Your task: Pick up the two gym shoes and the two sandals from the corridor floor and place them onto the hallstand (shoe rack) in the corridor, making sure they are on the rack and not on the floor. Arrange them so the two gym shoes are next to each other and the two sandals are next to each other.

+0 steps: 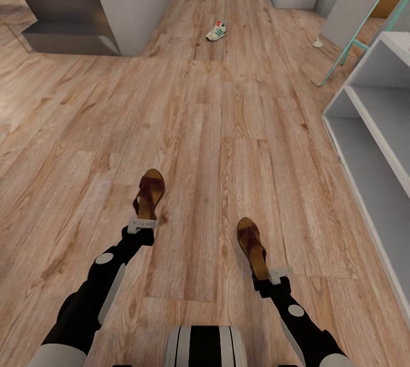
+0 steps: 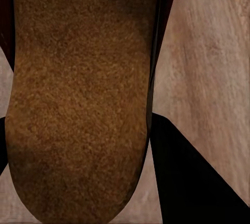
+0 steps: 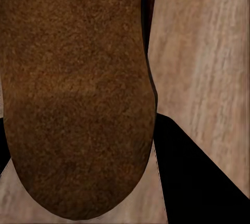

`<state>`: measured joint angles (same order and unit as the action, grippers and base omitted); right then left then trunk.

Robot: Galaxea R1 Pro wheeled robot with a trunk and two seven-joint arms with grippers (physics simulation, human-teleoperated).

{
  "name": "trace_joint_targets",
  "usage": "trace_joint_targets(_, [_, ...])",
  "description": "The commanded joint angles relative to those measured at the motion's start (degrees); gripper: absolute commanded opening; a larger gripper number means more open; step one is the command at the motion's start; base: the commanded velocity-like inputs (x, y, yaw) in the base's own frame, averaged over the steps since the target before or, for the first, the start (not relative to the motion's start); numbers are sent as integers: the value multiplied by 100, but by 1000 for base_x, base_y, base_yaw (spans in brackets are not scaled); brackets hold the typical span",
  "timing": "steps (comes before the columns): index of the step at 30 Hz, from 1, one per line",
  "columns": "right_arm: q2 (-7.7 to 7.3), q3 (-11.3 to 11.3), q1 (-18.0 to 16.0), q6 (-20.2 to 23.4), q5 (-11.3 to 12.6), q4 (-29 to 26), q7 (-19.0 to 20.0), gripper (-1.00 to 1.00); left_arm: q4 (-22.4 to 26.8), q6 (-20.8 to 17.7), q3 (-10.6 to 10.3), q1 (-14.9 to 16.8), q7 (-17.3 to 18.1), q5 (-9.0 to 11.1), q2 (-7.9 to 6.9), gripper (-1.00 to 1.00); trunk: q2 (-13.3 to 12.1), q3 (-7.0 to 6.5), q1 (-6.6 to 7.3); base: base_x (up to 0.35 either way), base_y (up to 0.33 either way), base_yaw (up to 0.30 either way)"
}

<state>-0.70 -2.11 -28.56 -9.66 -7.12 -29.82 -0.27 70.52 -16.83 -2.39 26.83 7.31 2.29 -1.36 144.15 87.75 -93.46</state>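
with one sandal clamped at the heel in the left gripper and the other sandal pinched the same way in the right gripper, both carried clear above the corridor floor, toes pointing forward. fingers closed on the heels, by the look of the head view; fingertips themselves hidden under the soles.

probably mid-carry toward the hallstand, whose grey shelves stand just off to the right. best done by turning slowly, keeping both soles level, setting the pair down side by side on one tier, well in from the edge, releasing only once flat.

from the head view: one gym shoe far up the floor, well apart from everything, plus a small pale thing near the teal stand, too small to name. from the left wrist view: tan insole close up against the planks, dark finger beside it. from the right wrist view: browner insole, much the same, no shelf in sight.
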Motion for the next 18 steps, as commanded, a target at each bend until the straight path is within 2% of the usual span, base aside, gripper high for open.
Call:
trace_joint_targets(1, [-4,-9,-1,-10,-26,-4,1,-100,4,-25,-2,-42,6,5,-18,-100,0,-20,3,0,0,0])
trace_joint_targets(10, [18,-17,-1,-10,-26,-15,0,-100,-50,-1,5,-422,-25,0,-159,-100,-12,-219,26,0,0,0])
trace_joint_targets(12, [28,-25,-1,-10,-26,-10,1,-100,-67,12,138,-647,-25,0,-192,-100,-15,-263,31,0,0,0])
trace_joint_targets(18, [18,-27,-1,-18,-26,-14,1,-100,-103,85,516,-1028,-20,5,-197,-100,-23,-401,47,0,0,-6])
